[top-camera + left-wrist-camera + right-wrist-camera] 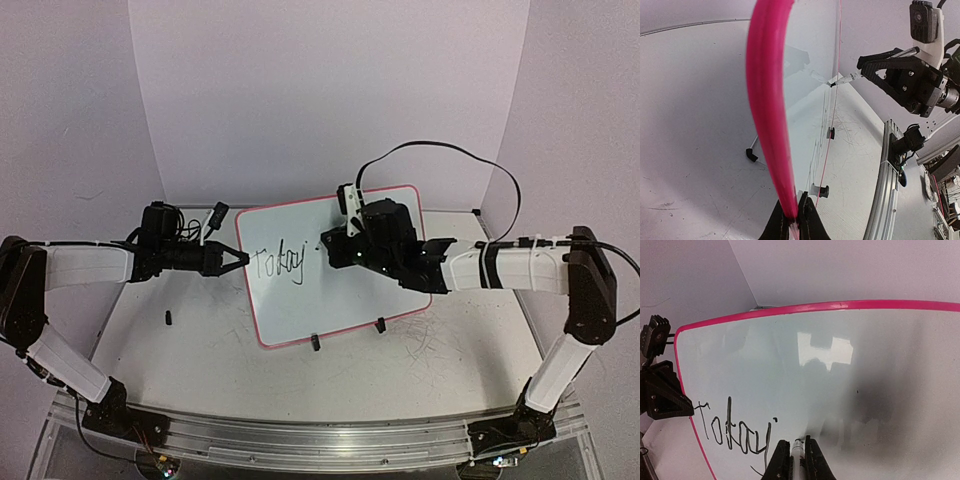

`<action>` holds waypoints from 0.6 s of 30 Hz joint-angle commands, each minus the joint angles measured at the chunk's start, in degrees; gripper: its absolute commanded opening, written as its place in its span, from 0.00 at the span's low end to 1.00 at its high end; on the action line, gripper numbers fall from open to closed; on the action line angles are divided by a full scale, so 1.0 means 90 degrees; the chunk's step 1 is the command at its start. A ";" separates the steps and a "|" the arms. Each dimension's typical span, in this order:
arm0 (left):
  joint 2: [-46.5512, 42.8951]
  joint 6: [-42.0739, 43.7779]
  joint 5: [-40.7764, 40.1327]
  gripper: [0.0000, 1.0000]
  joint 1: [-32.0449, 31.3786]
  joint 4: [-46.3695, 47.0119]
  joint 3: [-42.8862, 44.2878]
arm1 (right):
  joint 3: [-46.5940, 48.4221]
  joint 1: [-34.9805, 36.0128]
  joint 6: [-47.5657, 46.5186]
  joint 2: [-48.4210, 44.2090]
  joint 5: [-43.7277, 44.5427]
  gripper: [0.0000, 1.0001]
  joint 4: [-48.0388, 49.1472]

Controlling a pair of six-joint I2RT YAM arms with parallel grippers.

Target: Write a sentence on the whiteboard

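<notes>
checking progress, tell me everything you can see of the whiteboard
The whiteboard is a glossy white rectangle with rounded corners and a thin pink-red rim, standing on edge on the table on two black clip feet. Black handwriting on its left part reads "Today'"; the rest looks blank. The left end effector pinches its left rim, and the marker held by the right end effector appears to touch the surface just after the writing.

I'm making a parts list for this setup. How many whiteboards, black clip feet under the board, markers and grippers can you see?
whiteboard: 1
clip feet: 2
marker: 1
grippers: 2 (left gripper, right gripper)
Total: 6
</notes>
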 commanded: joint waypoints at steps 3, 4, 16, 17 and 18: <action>0.0225 0.0436 -0.1029 0.00 -0.0024 -0.0333 0.0137 | 0.0349 0.0048 -0.0055 0.0215 0.0009 0.00 0.0159; 0.0227 0.0439 -0.1029 0.00 -0.0024 -0.0335 0.0141 | 0.0362 0.0057 -0.0057 0.0227 0.0006 0.00 0.0159; 0.0242 0.0461 -0.1019 0.00 -0.0021 -0.0351 0.0149 | 0.0153 0.0173 0.0081 0.0203 0.0035 0.00 0.0130; 0.0231 0.0462 -0.1019 0.00 -0.0020 -0.0350 0.0138 | 0.0112 0.0173 0.0095 0.0171 0.0068 0.00 0.0130; 0.0224 0.0462 -0.1013 0.00 -0.0020 -0.0350 0.0139 | 0.0060 0.0173 0.0111 0.0142 0.0136 0.00 0.0122</action>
